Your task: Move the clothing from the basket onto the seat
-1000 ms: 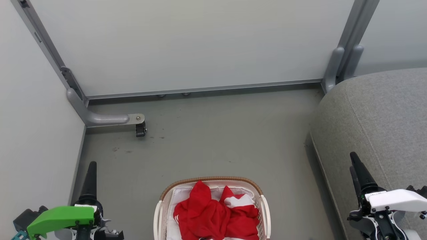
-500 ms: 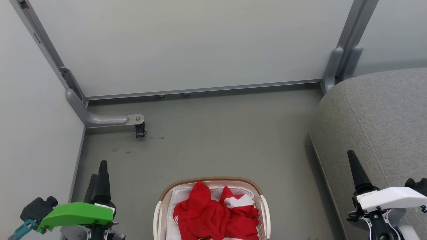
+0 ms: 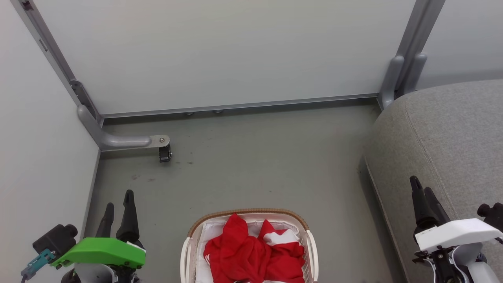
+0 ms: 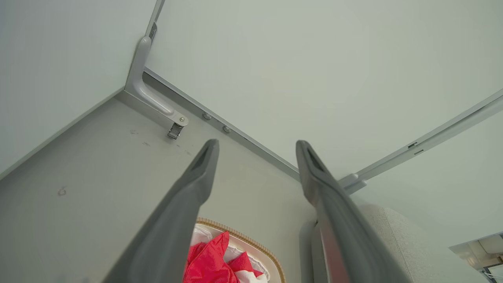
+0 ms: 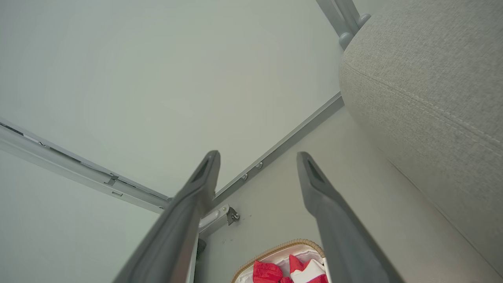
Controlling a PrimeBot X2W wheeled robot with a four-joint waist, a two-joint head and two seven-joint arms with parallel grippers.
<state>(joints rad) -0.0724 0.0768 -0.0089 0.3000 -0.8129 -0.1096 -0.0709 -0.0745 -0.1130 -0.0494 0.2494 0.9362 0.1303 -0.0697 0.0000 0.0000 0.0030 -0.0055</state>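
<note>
The cream basket with a brown rim stands on the floor at the bottom middle of the head view, holding crumpled red clothing with white panels over a white liner. The grey seat fills the right side. My left gripper hangs open to the left of the basket, nothing between its fingers. Over the seat's front edge my right gripper is open and empty. The left wrist view shows its open gripper to the left of the basket and clothing. In the right wrist view the gripper is open to the right of the basket.
Pale partition walls with grey metal frames close off the back and left. A grey bracket foot with a small black caster sticks out onto the grey floor at the back left. Open floor lies between the basket and the back wall.
My left gripper has shifted right toward the basket and turned, so both its fingers now show apart. My right gripper has turned slightly. Basket and clothing are unmoved.
</note>
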